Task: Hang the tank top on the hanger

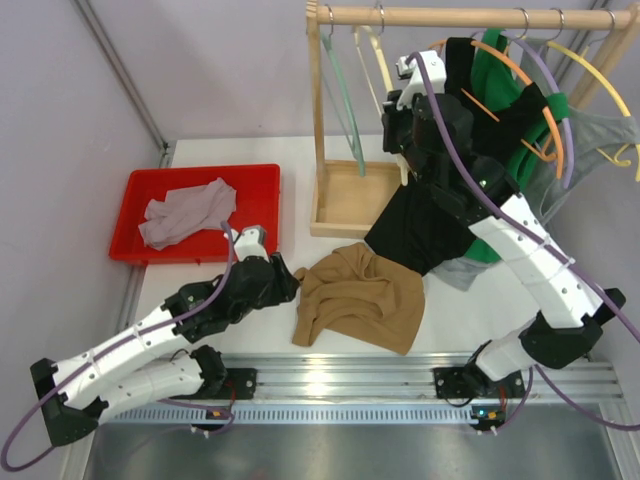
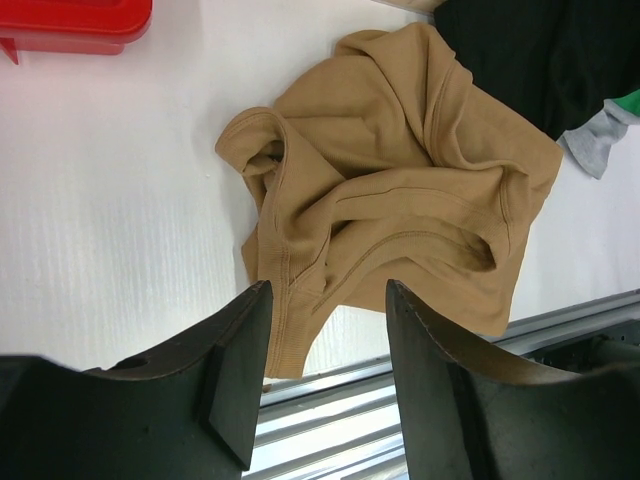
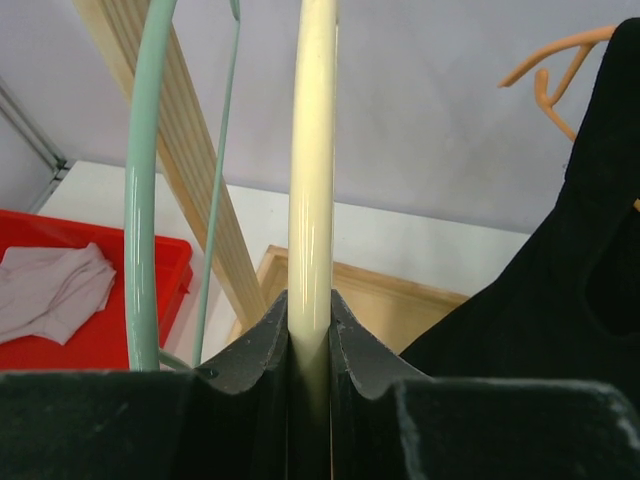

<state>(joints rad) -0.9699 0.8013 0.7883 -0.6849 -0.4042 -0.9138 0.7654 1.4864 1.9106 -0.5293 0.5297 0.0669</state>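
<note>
Top external view shows you the tank top (image 1: 358, 300) lying crumpled on the table (image 1: 200, 290) near its front edge, between the 2 arm bases, at 6 o'clock from the wooden rack base (image 1: 345, 205). Your left gripper (image 1: 288, 282) sits at 9 o'clock of the tank top, right at its edge. From the left wrist camera you see its 2 fingers spread apart with nothing between them, poised over the hem; whether they touch the cloth is hard to tell.

Your right gripper (image 3: 310, 315) is raised to the rack and clamped tight on the hanger (image 3: 312, 150), whose cream arm runs straight up toward 12 o'clock between the 2 pads. The pale green hanger (image 3: 143, 200) hangs just beside it at 9 o'clock. Both hang from the wooden rail (image 1: 450, 15). The black top (image 1: 420, 225) drapes down at 3 o'clock of the right gripper, its lower part lying on the table and touching the tank top's far corner.

At 10 o'clock from the tank top, well apart, the red bin (image 1: 150, 180) holds the grey-lilac garment (image 1: 185, 215).
</note>
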